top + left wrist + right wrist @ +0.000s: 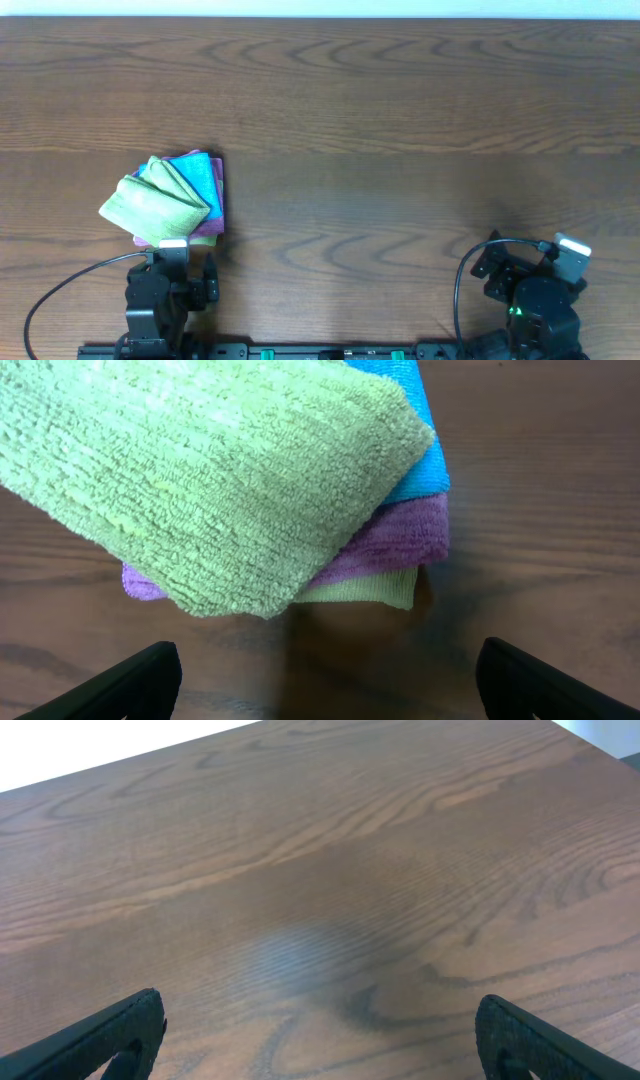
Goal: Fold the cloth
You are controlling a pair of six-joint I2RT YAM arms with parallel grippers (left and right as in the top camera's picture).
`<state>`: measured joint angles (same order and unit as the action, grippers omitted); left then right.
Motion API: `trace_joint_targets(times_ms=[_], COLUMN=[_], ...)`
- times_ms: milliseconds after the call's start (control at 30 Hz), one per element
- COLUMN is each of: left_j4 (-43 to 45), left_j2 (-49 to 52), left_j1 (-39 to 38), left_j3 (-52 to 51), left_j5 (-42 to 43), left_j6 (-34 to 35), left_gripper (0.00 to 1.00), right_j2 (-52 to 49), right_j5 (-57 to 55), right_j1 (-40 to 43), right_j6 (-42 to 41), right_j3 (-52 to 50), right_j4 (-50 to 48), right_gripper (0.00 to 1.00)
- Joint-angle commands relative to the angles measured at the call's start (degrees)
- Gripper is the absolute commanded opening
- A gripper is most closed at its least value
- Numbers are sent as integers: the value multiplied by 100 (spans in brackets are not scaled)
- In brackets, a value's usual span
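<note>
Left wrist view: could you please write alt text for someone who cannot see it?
A folded green cloth lies askew atop a blue cloth and a purple cloth on the wooden table; the open left gripper sits below.

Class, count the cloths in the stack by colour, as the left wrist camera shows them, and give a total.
Green: 2, the top green cloth and the bottom green cloth
Blue: 1, the blue cloth
Purple: 1, the purple cloth
Total: 4 cloths
</note>
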<state>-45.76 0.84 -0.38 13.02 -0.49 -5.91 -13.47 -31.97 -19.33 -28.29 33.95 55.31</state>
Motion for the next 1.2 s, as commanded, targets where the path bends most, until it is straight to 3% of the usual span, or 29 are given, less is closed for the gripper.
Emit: trace_joint_targets(times_ms=[0, 667, 800, 1000, 1167], left_j4=[-173, -173, -173, -173, -173], left_j2=[-63, -63, -63, -63, -63], left_j1=[35, 35, 35, 35, 35], left_j3=[-247, -247, -247, -247, -247], left_j5=[-144, -142, -144, -144, -144], left_j6=[-197, -199, -199, -199, -199], left_gripper=[95, 95, 95, 95, 95], right_j2=[35, 37, 61, 658, 1213], right_j5=[-81, -81, -42, 1292, 2052], right_j1=[28, 46, 446, 946, 1397], right_j6=[-101, -96, -160, 1690, 2087], right_j3=[-24, -24, -103, -857, -1556], right_j4=[2, 33, 83, -280, -514], right_gripper=[99, 99, 99, 99, 99])
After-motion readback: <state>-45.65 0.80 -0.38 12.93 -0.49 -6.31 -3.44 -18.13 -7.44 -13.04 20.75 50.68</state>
